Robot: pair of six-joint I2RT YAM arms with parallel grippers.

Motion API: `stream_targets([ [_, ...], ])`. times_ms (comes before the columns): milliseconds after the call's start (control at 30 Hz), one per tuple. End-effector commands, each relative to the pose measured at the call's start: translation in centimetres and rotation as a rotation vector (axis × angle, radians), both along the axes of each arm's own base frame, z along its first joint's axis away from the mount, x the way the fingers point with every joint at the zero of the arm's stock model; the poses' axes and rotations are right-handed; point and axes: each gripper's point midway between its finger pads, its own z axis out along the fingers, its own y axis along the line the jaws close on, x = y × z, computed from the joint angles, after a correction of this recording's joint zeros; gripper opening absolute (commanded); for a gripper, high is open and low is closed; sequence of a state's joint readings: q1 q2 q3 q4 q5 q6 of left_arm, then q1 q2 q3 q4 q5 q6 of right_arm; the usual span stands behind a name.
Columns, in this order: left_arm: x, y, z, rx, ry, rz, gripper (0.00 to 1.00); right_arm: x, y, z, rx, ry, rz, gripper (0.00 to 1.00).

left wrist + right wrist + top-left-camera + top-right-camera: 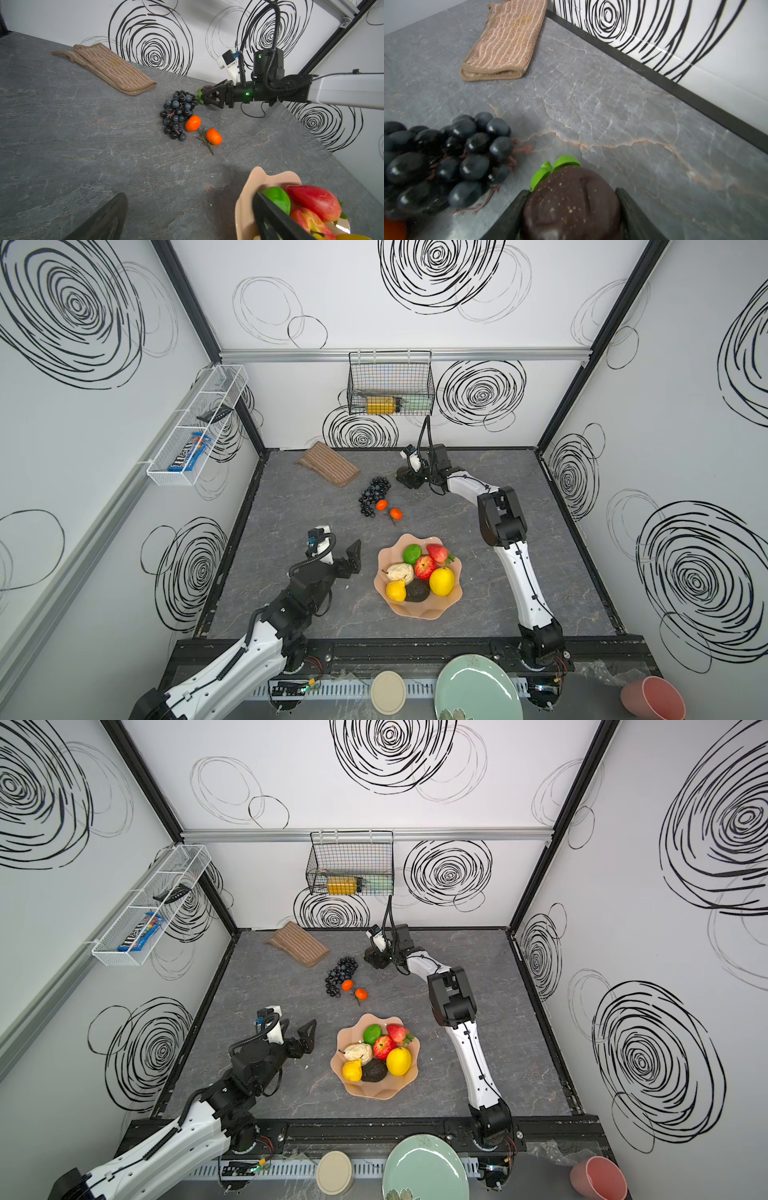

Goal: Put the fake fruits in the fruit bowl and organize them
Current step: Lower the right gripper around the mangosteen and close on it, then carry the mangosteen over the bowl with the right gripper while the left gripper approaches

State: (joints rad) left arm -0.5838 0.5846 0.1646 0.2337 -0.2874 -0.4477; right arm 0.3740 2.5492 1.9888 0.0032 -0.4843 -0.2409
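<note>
A glossy dark brown fruit (571, 209) with green leaves is being gripped on the grey tabletop (591, 104), beside the grape bunch (446, 162).
It is being clasped on both sides by the right gripper (572, 191), jaws half closed.

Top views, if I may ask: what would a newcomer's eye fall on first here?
The scalloped peach fruit bowl toward the front of the grey table, piled with bright fruits, stands out first. Behind it lie a dark grape bunch and two tangerines. By the bunch's far end, the right claw brackets a dark brown fruit with green leaves.
</note>
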Motion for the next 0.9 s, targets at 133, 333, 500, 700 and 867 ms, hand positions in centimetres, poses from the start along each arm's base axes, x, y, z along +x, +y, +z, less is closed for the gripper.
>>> stream_targets([
  [133,0.4,0.1,0.9,-0.008,-0.037,0.004,0.98,-2.3,-1.4,4.2,0.061,-0.071,-0.047,0.6],
  [333,0.4,-0.3,0.7,-0.013,-0.032,-0.016,0.98,-5.7,-3.9,7.5,0.133,-0.097,-0.102,0.58],
  [500,0.3,-1.3,0.5,-0.04,-0.031,-0.069,1.0,-8.7,-6.1,10.9,0.173,-0.072,-0.151,0.58],
  [700,0.0,-3.6,0.8,-0.095,-0.034,-0.192,0.97,-15.3,-6.8,15.2,0.278,-0.028,-0.12,0.58],
  [867,-0.8,-6.7,2.2,-0.18,-0.001,-0.329,0.91,-22.1,-6.3,16.8,0.334,0.021,-0.04,0.58],
])
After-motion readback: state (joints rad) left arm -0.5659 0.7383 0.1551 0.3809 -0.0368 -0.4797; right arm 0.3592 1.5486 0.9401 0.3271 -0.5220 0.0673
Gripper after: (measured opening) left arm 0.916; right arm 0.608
